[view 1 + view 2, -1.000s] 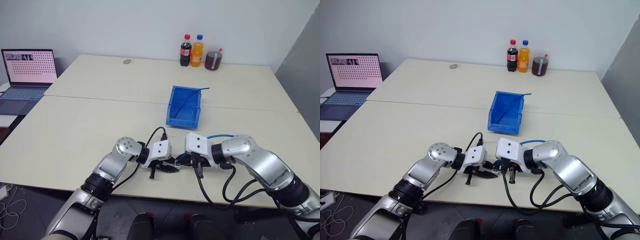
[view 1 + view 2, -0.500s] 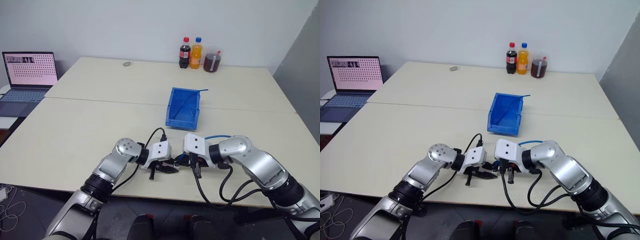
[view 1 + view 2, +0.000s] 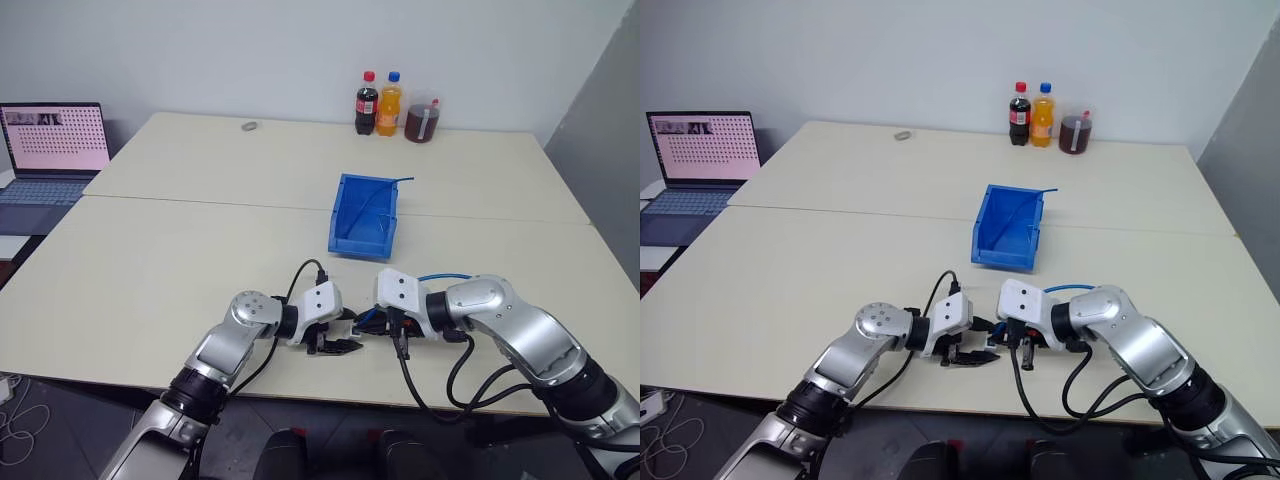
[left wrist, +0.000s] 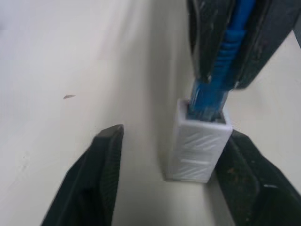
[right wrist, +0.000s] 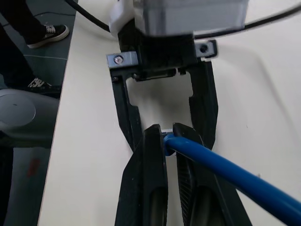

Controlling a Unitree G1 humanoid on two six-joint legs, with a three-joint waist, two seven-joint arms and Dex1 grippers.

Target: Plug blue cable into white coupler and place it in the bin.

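While both arms meet over the near edge of the large pale beige table point(image 3: 180, 250), the surface around them is almost bare; a seam runs across it where two table tops join. On the far side, against the plain light wall, stand a dark cola bottle with a red cap point(image 3: 366, 103), an orange soda bottle with a blue cap point(image 3: 390, 103) and a clear jug of brown liquid point(image 3: 421, 121), and a small round object point(image 3: 248, 126) lies to their left. An open laptop point(image 3: 52, 150) with a pink screen sits on a separate lower surface on the left. The bright blue rectangular plastic bin point(image 3: 364, 217) stands near the middle of the table, well apart from the grippers. The right gripper point(image 5: 168, 136) has its two black fingers pressed on the thin light-blue cable point(image 5: 221, 172), just behind its plug. In the left wrist view the plug sits in the socket of the tiny white boxy plastic coupler point(image 4: 198, 143), which is held up off the table by the plug, between the fingers of the left gripper point(image 4: 183, 162). These fingers are spread: one is clearly apart from the coupler, the other is just beside it, and I cannot tell if it touches. The cable loops behind the right wrist point(image 3: 440, 274).
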